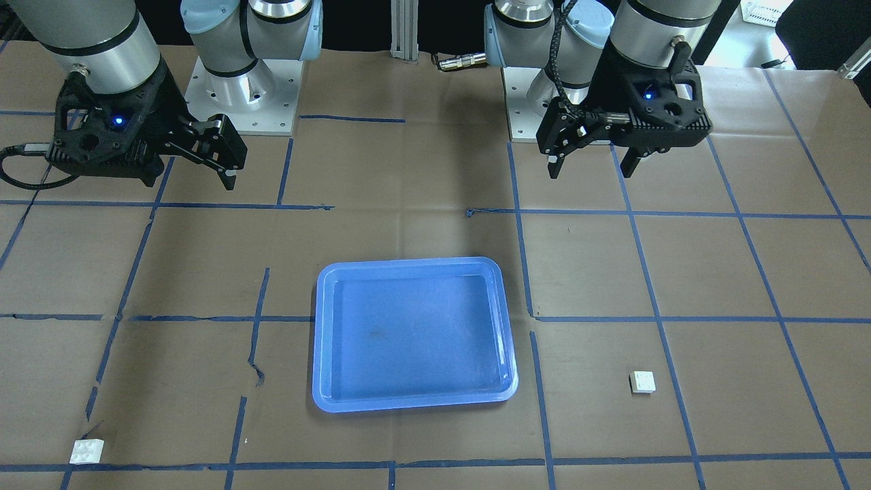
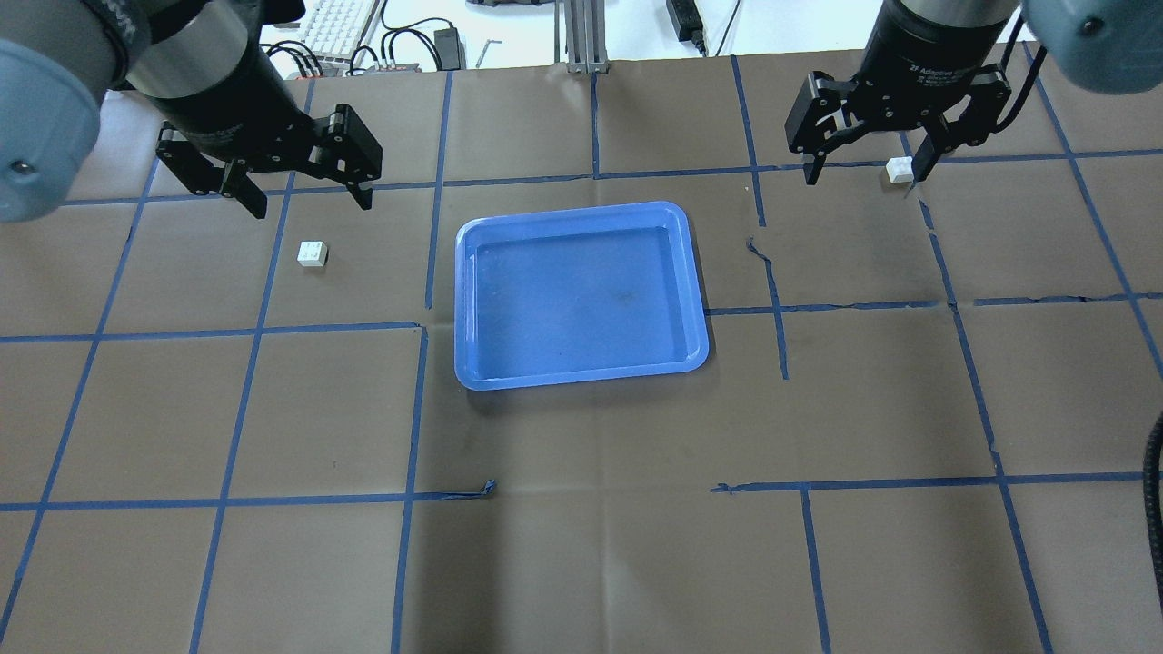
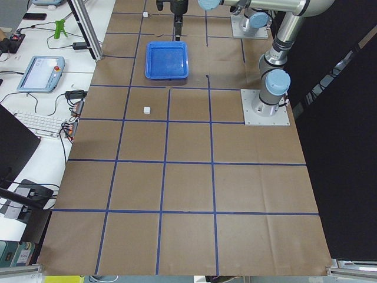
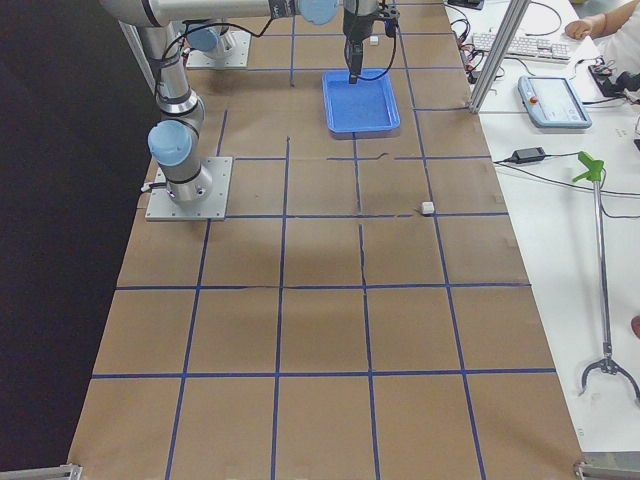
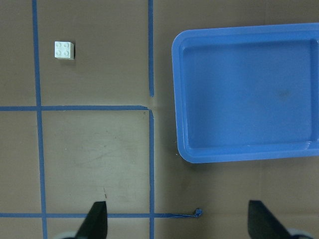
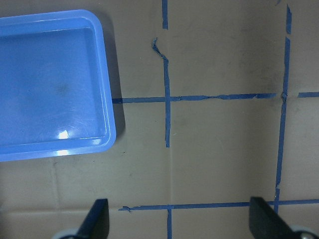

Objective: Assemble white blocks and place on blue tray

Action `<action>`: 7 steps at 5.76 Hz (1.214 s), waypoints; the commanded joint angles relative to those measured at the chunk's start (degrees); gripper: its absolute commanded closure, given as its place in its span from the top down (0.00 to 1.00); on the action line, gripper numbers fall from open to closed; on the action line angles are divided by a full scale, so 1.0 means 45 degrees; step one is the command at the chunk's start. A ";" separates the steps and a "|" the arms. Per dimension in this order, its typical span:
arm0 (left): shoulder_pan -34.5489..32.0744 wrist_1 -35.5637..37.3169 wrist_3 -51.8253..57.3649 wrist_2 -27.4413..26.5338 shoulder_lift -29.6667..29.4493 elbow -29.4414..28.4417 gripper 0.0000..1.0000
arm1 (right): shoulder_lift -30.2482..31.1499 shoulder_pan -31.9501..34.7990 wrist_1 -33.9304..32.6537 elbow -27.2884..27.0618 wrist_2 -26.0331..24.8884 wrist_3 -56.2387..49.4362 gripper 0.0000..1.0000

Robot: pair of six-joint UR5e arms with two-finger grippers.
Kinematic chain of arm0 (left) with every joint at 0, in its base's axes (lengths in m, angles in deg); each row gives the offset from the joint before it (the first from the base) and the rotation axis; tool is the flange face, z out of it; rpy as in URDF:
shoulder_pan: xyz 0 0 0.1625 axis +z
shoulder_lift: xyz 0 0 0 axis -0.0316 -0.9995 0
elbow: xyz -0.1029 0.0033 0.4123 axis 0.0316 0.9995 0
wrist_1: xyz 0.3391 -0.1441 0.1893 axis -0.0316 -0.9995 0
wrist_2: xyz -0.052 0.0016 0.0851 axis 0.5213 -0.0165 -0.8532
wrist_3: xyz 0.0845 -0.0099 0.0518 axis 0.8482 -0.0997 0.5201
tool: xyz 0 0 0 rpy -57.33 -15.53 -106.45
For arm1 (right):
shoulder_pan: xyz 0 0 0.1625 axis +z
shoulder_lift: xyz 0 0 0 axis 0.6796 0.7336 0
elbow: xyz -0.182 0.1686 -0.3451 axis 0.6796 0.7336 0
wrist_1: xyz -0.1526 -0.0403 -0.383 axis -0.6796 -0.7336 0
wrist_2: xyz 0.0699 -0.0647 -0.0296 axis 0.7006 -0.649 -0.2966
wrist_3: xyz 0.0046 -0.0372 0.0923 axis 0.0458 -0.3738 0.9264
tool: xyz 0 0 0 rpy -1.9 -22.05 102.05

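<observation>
The blue tray point(image 2: 581, 380) lies empty at the table's middle; its rim also shows in the front view point(image 1: 325, 340) and both wrist views point(image 5: 175, 99) point(image 6: 110, 99). One white block point(image 2: 312, 253) point(image 1: 642, 381) point(image 5: 64, 50) lies on the table to the tray's left. The other white block point(image 2: 899, 169) point(image 1: 87, 450) lies far to the tray's right; it is out of the right wrist view. My left gripper point(image 2: 312, 202) point(image 1: 590, 170) point(image 5: 179, 219) hangs open and empty, high above the table. My right gripper point(image 2: 860, 180) point(image 1: 221, 163) point(image 6: 180, 219) is also open, empty and high.
Brown paper with a blue tape grid point(image 2: 427, 327) covers the table. The arm base plates point(image 1: 238, 95) stand at the robot's side. A keyboard and cables point(image 2: 336, 27) lie beyond the far edge.
</observation>
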 commanded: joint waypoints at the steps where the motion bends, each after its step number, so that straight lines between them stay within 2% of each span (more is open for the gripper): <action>1: 0.1857 0.0937 0.1976 0.0138 -0.1873 -0.0193 0.99 | 0.0047 -0.0001 0.0000 0.0020 0.0003 -0.0077 1.00; 2: 0.2133 0.2976 0.2688 0.0138 -0.3318 0.0037 0.99 | 0.0028 -0.0021 0.0000 0.0020 -0.0016 -0.0194 1.00; 3: 0.2368 0.4795 0.3990 0.0118 -0.4473 0.0388 0.99 | -0.0030 -0.0079 -0.0020 0.0059 0.0003 -0.1433 1.00; 5: 0.2800 0.7398 0.5033 0.0080 -0.6566 0.1050 0.99 | -0.0225 -0.0312 -0.0488 0.0040 -0.0016 -0.5431 1.00; 6: 0.2839 0.9809 0.5154 0.0079 -0.7387 0.1771 0.99 | -0.0574 -0.0681 -0.0547 0.0097 0.0003 -0.7943 1.00; 7: 0.2839 1.0142 0.5156 0.0041 -0.7511 0.1874 0.99 | -0.0964 -0.1362 -0.1301 0.0156 0.0003 -1.0965 1.00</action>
